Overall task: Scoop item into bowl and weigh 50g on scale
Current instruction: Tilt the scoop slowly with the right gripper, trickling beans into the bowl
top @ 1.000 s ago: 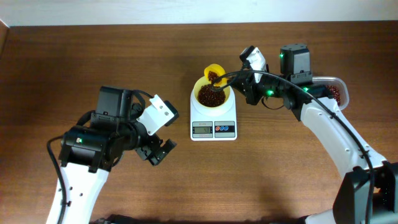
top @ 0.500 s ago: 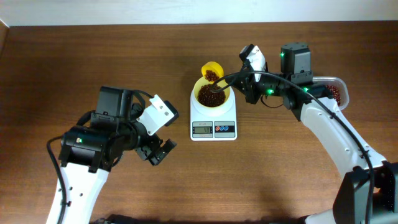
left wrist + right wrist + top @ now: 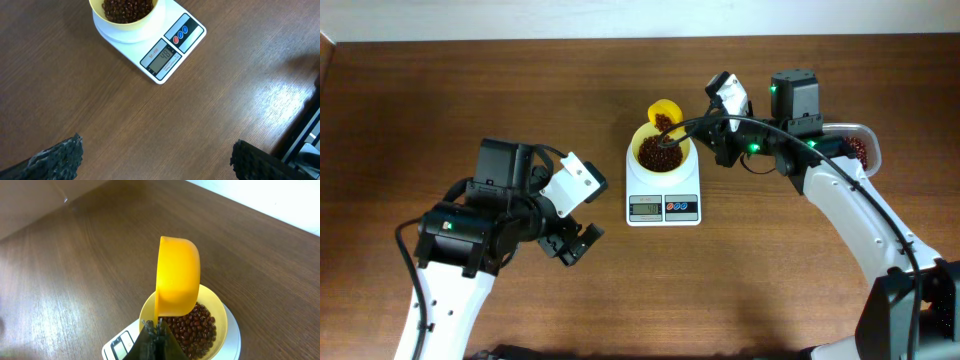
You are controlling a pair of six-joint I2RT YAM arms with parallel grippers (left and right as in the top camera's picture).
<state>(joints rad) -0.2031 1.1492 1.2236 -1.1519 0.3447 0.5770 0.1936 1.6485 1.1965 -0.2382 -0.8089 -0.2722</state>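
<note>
My right pincer (image 3: 156, 332) is clenched on the handle of the one yellow scoop (image 3: 177, 275). The scoop stands tipped on its side just ahead of the pincer, I think so that the beans (image 3: 192, 327) fall slowly and the weight rises little by little. The one pale bowl (image 3: 145, 311) lies directly below the scoop and sits on the one scale (image 3: 161, 56), so every addition is weighed at once. The beans in the bowl are too many to count. I cannot read the display surely. My left pincer (image 3: 155, 155) hangs released over the table (image 3: 225, 100), with the scale ahead of it. One clear tub (image 3: 863, 148) waits behind the right pincer.
</note>
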